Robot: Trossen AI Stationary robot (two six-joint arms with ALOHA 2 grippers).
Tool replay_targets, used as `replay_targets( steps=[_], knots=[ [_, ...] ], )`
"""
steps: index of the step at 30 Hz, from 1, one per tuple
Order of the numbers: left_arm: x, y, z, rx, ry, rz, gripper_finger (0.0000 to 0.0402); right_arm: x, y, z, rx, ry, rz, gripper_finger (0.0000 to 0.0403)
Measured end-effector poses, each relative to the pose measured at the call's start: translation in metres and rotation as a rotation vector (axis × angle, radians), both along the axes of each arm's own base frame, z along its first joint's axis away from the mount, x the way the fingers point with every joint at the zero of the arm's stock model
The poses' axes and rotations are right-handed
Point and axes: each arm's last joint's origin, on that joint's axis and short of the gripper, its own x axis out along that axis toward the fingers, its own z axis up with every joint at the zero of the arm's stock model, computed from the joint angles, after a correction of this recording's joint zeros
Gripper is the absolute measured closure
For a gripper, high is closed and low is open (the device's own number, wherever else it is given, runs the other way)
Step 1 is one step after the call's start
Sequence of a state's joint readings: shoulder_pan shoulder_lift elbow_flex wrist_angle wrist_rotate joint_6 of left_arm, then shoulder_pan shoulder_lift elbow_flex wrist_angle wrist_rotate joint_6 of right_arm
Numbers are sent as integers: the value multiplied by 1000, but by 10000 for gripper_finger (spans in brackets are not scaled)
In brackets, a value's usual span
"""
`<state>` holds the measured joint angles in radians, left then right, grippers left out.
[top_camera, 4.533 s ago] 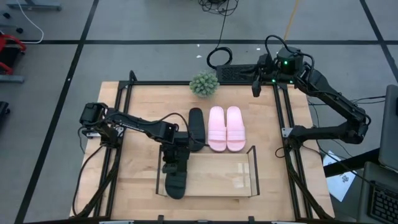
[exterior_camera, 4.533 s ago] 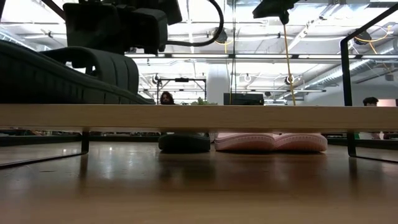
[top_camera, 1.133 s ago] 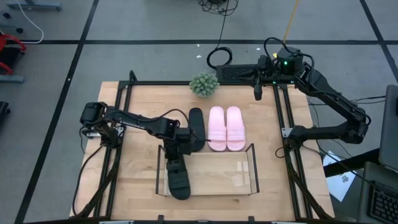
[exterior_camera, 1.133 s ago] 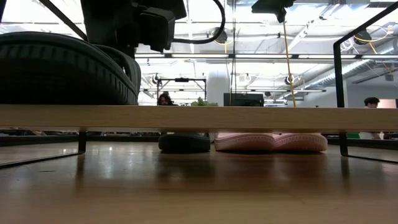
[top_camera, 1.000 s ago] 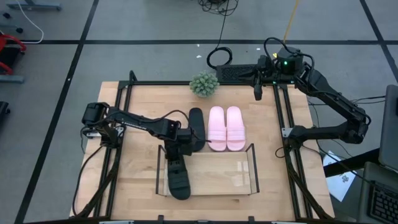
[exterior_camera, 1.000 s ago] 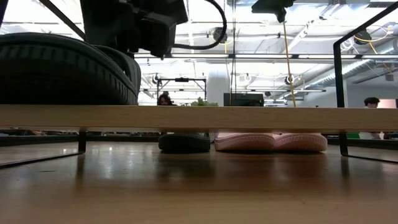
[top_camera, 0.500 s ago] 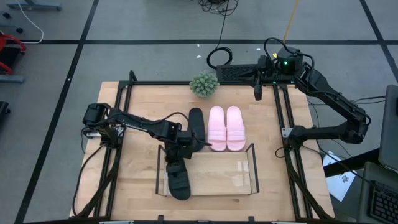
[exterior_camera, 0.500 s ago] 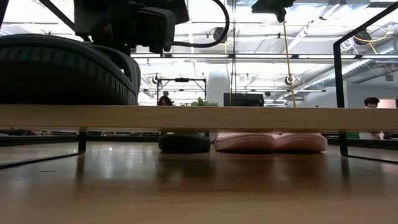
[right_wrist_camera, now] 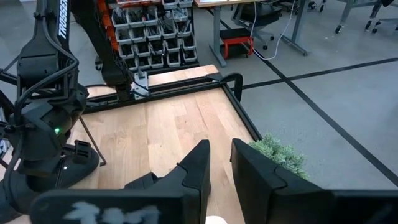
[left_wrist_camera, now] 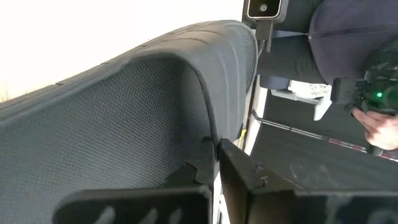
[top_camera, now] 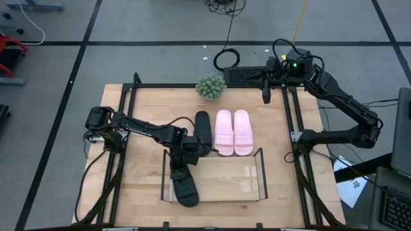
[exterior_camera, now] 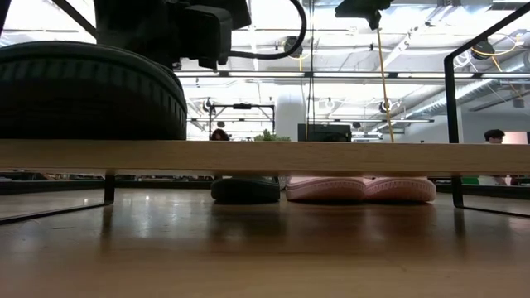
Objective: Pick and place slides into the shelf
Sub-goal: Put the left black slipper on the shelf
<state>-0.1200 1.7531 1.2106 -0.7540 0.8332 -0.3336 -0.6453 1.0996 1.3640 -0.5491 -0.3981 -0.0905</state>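
The worktop (top_camera: 141, 122) is a pale wood panel inside a black frame. It carries the shelf (top_camera: 257, 168) near its front edge, three loose slides behind the shelf, and a small plant (top_camera: 210, 86) at the back.

The shelf is a low rack with a wooden panel and thin black rails. In the low view its wooden deck (exterior_camera: 331, 156) sits raised on slim legs, with open room beneath. A black slide (top_camera: 183, 184) lies on the deck at the left end. The rest of the deck, toward the right end, is bare.

The second black slide (top_camera: 203, 131) stands just behind the shelf, beside the pink pair (top_camera: 232, 131), whose two slides touch each other.

Handling, judged: the slides look like light moulded foam, soft enough to flex and matte enough to resist slipping. The wide top strap or the sole edge is the likely place to take hold. The shelf rails are thin and the panel may be fragile, so a slide should come in from above, clear of the rails.

The left claw (top_camera: 186, 159) is over the strap of the placed slide. The left wrist view shows its fingers (left_wrist_camera: 205, 165) pinching the strap edge, nearly together.

The right claw (top_camera: 265, 90) waits high past the back right corner, with a narrow gap between its fingers (right_wrist_camera: 196, 165) and nothing held.
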Motion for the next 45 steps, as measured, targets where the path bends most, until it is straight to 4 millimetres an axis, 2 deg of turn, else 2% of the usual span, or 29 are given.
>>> replay_targets(
  steps=[13,30,45],
  knots=[
    [0,3,0,6,-31,-28,400,0,0,0,17,-4,-6,346],
    [-11,5,-2,18,-3,-110,401,0,0,0,18,-4,-6,346],
    [-11,8,21,87,-44,-146,402,3,1,6,12,-60,-5,346]
  ],
)
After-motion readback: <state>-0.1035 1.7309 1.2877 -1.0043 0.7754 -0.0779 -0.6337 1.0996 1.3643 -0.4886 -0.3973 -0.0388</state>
